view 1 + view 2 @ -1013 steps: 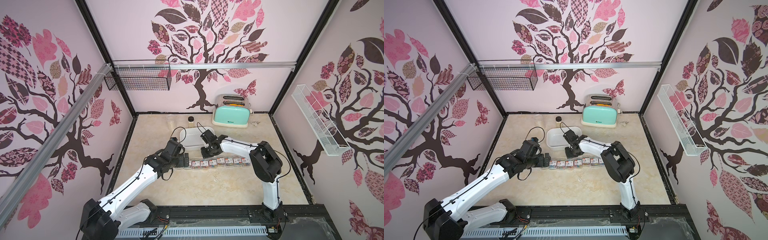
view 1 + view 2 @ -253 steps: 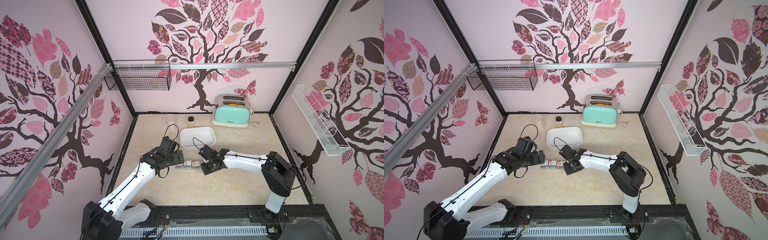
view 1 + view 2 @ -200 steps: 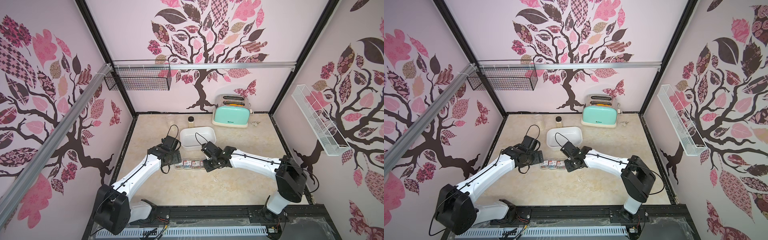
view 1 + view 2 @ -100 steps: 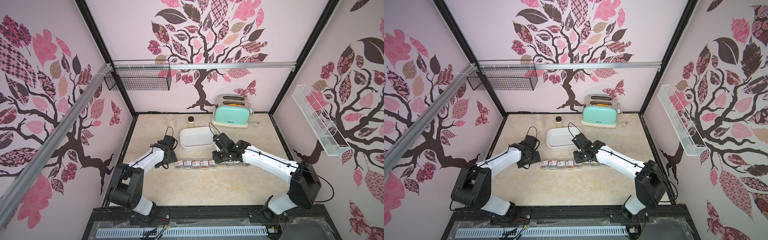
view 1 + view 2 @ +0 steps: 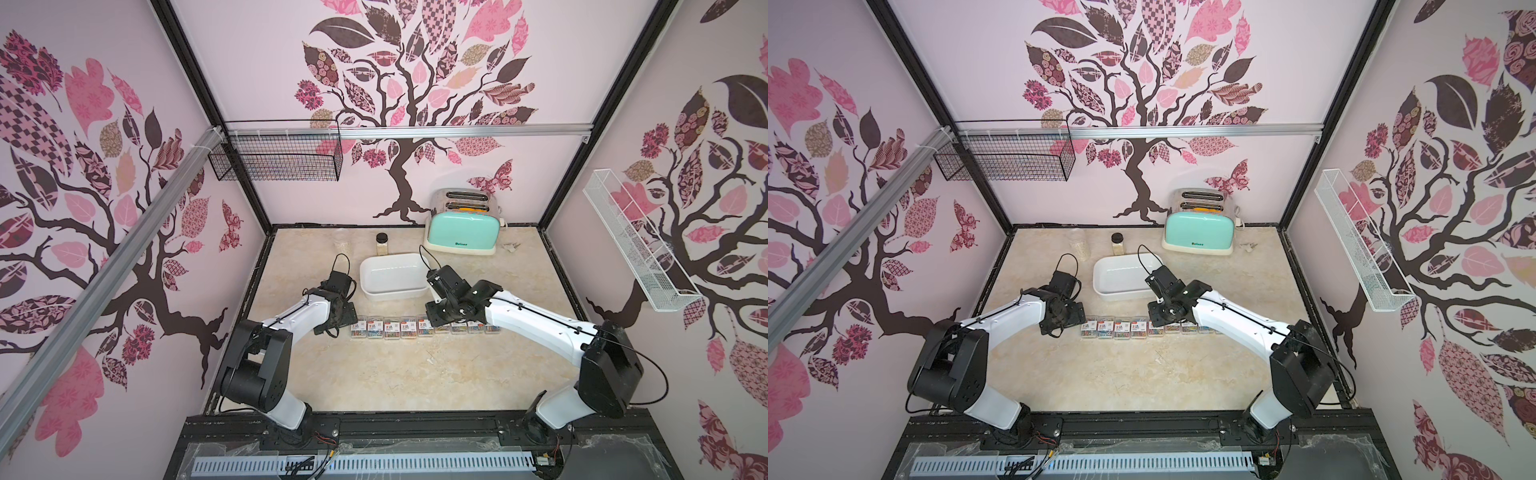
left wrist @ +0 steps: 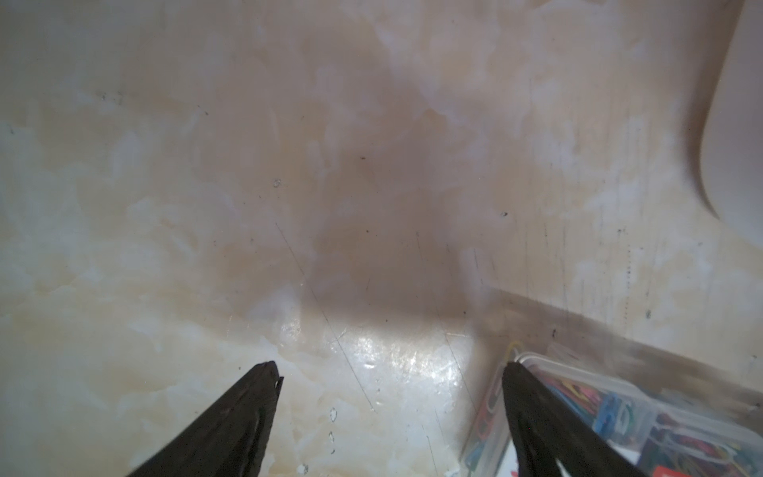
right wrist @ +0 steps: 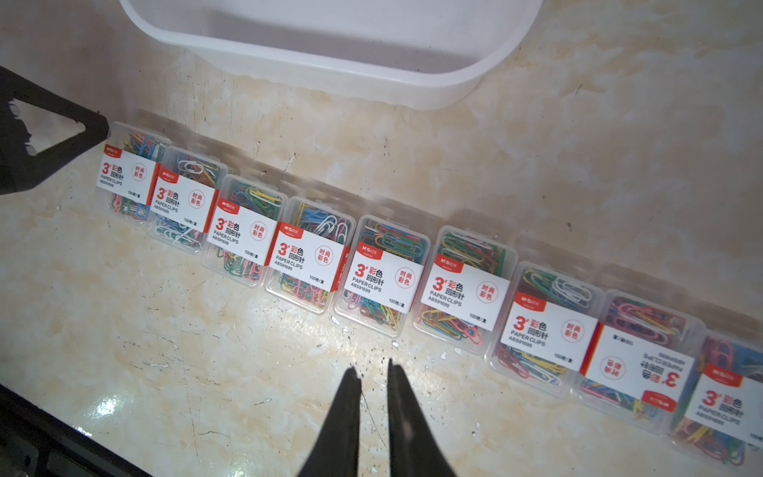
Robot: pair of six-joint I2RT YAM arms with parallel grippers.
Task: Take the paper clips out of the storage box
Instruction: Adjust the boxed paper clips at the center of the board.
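My cameras | both top views: high above the 6 o'clock edge, tilted down toward 12 o'clock, far off, sharing the whole table (image 5: 395, 374) | left wrist: very near the table, catching a storage box (image 6: 739, 124) corner and the end paper clips (image 6: 627, 413) | right wrist: near, facing that same row and box

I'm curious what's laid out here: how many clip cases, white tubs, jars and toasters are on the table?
paper clip cases: 9
white tub: 1
jars: 2
mint-green toaster: 1
Total: 13
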